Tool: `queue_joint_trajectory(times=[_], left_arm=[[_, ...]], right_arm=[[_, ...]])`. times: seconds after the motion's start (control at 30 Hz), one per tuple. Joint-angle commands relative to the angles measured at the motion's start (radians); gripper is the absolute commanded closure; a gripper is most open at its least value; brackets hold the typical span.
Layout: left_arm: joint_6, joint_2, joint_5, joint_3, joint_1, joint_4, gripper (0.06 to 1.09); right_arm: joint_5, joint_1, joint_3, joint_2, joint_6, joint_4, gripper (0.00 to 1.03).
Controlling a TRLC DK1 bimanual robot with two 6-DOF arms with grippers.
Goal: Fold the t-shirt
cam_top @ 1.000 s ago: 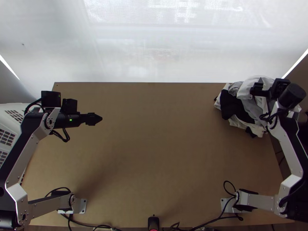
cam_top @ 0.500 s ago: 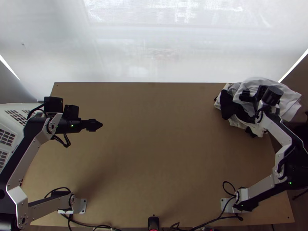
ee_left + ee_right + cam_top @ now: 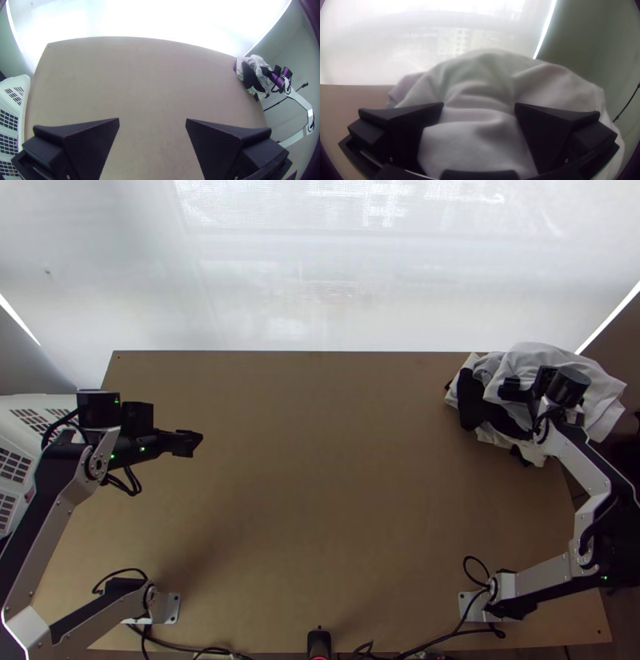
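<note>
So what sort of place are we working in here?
Probably a robotics lab or test room: a left arm and a right arm are mounted at a wooden table, with heaped cloth and a pale blind beyond.

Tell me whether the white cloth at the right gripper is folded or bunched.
Bunched: the white cloth lies heaped up in loose, uneven creases.
</note>
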Motion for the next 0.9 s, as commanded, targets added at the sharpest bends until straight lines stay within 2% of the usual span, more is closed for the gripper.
queue_joint_trajectory(times=[0.0,0.07,0.17,0.23,0.33,0.73,0.8,0.87], left_arm=[[0.035,-0.138,-0.097,-0.029,0.003,0.01,0.11],[0.066,-0.193,-0.13,-0.041,0.003,0.013,0.11],[0.1,-0.305,-0.215,-0.086,0.003,0.123,0.11],[0.121,-0.363,-0.226,-0.113,0.003,0.177,0.11],[0.11,-0.41,-0.239,-0.136,0.005,0.174,0.11],[0.103,-0.606,-0.247,-0.262,0.035,-0.032,0.11],[0.104,-0.647,-0.253,-0.297,0.058,-0.032,0.11],[0.109,-0.712,-0.299,-0.311,0.065,-0.003,0.11]], right_arm=[[-0.002,0.065,0.09,-0.198,0.018,-0.092,0.05],[-0.004,0.093,0.126,-0.241,0.016,-0.152,0.05],[-0.002,0.142,0.116,-0.335,0.015,-0.167,0.05],[-0.002,0.183,0.088,-0.404,0.013,-0.166,0.05],[-0.004,0.232,0.044,-0.488,0.015,-0.175,0.05],[-0.005,0.499,-0.188,-0.694,-0.024,-0.289,0.05],[-0.005,0.518,-0.259,-0.731,0.013,-0.282,0.05],[-0.002,0.518,-0.363,-0.82,0.188,-0.184,0.05]])
